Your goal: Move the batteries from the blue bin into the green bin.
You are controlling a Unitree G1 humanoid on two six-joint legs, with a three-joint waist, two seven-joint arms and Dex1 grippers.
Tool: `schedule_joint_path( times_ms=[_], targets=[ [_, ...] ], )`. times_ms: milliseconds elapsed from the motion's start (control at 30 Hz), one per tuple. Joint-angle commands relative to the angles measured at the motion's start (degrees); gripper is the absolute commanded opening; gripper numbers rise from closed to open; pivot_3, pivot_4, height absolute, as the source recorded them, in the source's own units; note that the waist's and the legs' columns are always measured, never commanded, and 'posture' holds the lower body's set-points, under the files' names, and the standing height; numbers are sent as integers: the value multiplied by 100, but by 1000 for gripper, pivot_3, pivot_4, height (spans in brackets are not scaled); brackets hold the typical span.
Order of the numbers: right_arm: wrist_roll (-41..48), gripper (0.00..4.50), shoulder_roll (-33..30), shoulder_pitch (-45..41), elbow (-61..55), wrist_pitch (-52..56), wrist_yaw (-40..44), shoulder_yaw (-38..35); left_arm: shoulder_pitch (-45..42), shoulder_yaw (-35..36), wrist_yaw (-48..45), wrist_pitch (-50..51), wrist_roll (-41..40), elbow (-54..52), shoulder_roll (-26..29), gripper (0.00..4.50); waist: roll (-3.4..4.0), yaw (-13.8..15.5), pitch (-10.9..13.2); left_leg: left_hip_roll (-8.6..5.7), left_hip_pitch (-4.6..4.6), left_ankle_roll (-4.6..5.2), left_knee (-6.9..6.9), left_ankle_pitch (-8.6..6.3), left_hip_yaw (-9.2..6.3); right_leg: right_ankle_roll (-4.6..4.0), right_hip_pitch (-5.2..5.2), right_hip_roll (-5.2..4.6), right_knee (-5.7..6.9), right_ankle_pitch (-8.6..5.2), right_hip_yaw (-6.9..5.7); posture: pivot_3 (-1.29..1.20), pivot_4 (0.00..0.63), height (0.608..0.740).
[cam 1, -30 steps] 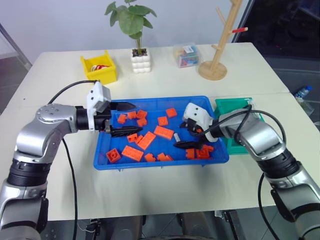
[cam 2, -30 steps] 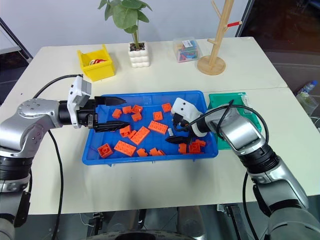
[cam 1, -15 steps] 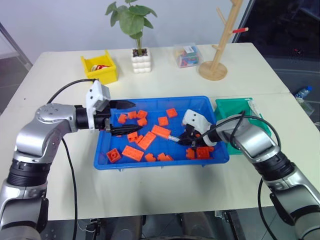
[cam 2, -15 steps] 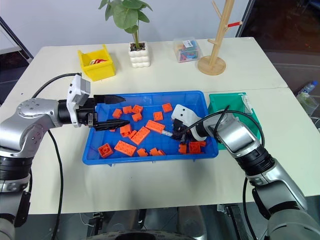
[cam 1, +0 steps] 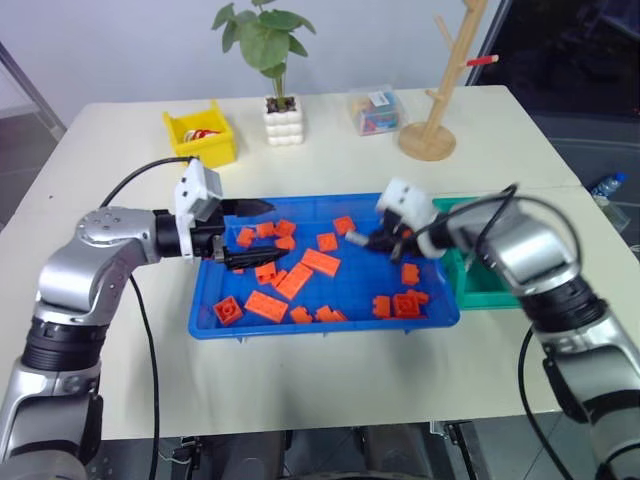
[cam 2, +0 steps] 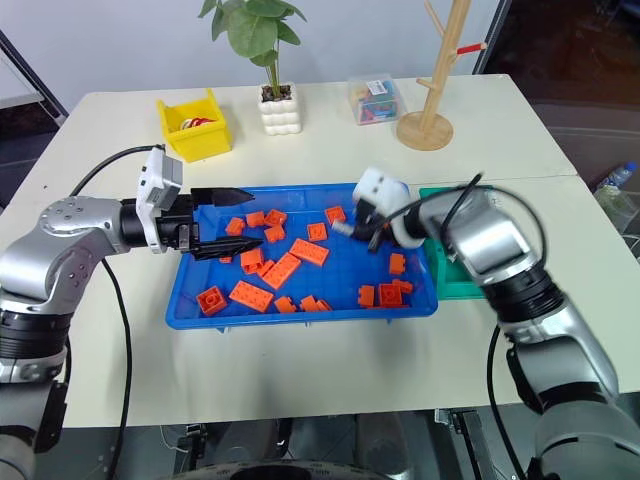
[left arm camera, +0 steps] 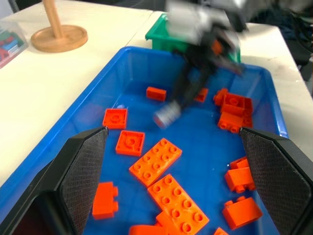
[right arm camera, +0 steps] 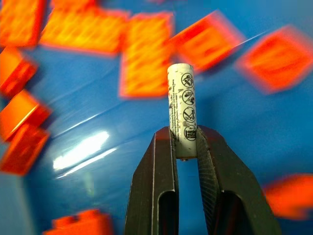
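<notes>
A: There's the battery (right arm camera: 181, 108), a small pale cylinder pinched at its lower end between the right gripper (right arm camera: 185, 147) fingers, most of its length sticking out past the tips.

B: Looks light and rigid, but that smooth round casing could roll or slip; a hold nearer the middle would seem safer than the end.

A: Below the right gripper sits the blue bin (cam 1: 330, 322), with orange bricks (cam 1: 323, 263) scattered under and around it. The battery hangs clear above them.

B: And the green bin (cam 1: 470, 295) lies just beyond the right gripper's outer side, touching the blue bin's edge on the table (cam 1: 330, 380).

A: Opposite, the left gripper (cam 1: 247, 236) hovers over the blue bin's far end, fingers apart, holding nothing.
</notes>
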Motion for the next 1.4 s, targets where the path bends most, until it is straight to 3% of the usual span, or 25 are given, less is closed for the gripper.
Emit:
schedule_joint_path(
  times_ms=[33,300,500,633,933,1133,1400],
  targets=[
    [96,35,-383,-230,-184,200,-56,-641,-381,-16,-94,-158,-31,81,-156,4500,-1,35,0,-1,-2,0,0,0,-1,0,0,0,-2,0,0,0,150,740],
    [216,35,-1645,579,-888,764,-110,-1592,-1173,-443,-331,-450,176,815,-903,4500,0,157,0,-5,-9,1,4,0,2,0,1,-3,-8,0,0,0,150,740],
    [279,35,-2121,1543,-1361,1015,-320,-2154,-1491,-608,-531,-784,428,1416,-1202,4500,0,115,0,-1,-3,1,4,0,8,1,1,-3,-4,0,1,0,150,740],
    [367,35,-2120,2013,-1479,1066,-501,-2416,-1573,-618,-595,-909,524,1637,-1317,4500,0,109,0,-2,-5,1,7,0,14,2,1,-4,-5,0,4,0,150,740],
    [491,4442,-1965,2351,-1401,904,-748,-2490,-1479,-488,-552,-853,581,1618,-1248,4500,0,127,0,-2,-5,1,7,0,13,3,1,-4,-5,1,4,0,150,740],
    [525,4442,-1649,1743,-965,673,-1029,-2498,-1351,-226,-247,-679,453,1466,-1160,4500,0,115,0,-1,-3,1,7,0,13,3,1,-4,-5,1,5,0,150,740],
    [727,4442,-842,823,-76,-27,-1610,-3171,-1073,957,776,37,-63,1007,-780,4500,0,124,1,-1,-3,1,2,0,9,3,1,-4,-7,1,4,0,150,740]
  ],
)
